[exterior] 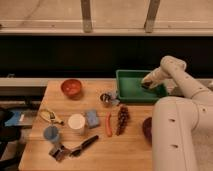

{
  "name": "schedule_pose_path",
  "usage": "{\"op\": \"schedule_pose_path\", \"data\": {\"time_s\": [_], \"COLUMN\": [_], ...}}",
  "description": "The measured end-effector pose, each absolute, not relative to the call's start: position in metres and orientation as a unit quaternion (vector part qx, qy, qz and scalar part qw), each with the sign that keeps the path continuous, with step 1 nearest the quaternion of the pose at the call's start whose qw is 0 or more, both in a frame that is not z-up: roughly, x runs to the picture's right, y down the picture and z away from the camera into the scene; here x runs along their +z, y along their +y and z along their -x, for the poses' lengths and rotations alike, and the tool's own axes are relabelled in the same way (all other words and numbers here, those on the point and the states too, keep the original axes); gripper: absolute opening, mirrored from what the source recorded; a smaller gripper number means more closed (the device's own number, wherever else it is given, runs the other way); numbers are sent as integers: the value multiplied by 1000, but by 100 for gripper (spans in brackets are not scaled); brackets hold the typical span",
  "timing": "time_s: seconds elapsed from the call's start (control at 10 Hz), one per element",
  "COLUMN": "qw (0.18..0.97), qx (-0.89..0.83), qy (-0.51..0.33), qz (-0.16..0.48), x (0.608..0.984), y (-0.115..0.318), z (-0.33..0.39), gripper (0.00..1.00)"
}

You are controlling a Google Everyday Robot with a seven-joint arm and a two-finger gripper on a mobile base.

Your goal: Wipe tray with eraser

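The green tray (131, 90) sits at the table's back right. My gripper (146, 84) is down inside the tray, right of its middle, at the end of the white arm that comes in from the right. A small dark block, the eraser (145, 86), shows at the gripper's tip, held above the tray floor. The arm's large white body (175, 135) fills the lower right and hides the tray's right end.
An orange-red bowl (71, 88) stands back left and a metal cup (106, 98) just left of the tray. A blue pad (92, 118), white cup (76, 123), red pepper (109, 124), grapes (122, 117), blue cup (51, 133) and black tool (82, 146) lie in front.
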State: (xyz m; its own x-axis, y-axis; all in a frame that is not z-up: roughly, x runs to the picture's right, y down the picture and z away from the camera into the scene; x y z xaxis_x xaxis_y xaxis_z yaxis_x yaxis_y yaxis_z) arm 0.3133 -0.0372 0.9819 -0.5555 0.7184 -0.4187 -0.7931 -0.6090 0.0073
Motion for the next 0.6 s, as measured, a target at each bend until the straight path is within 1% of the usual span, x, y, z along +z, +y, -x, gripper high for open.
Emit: {"op": "schedule_pose_path", "data": {"time_s": [0.2,0.3,0.6], "qw": [442,449,482], "qx": [867,862,837], "qy": [97,94,85], "qz": [208,216,243], "x": [991,989,960], "y": [-41,-38,-15], "z": [-286,-276,-237], "gripper": [0,0,0]}}
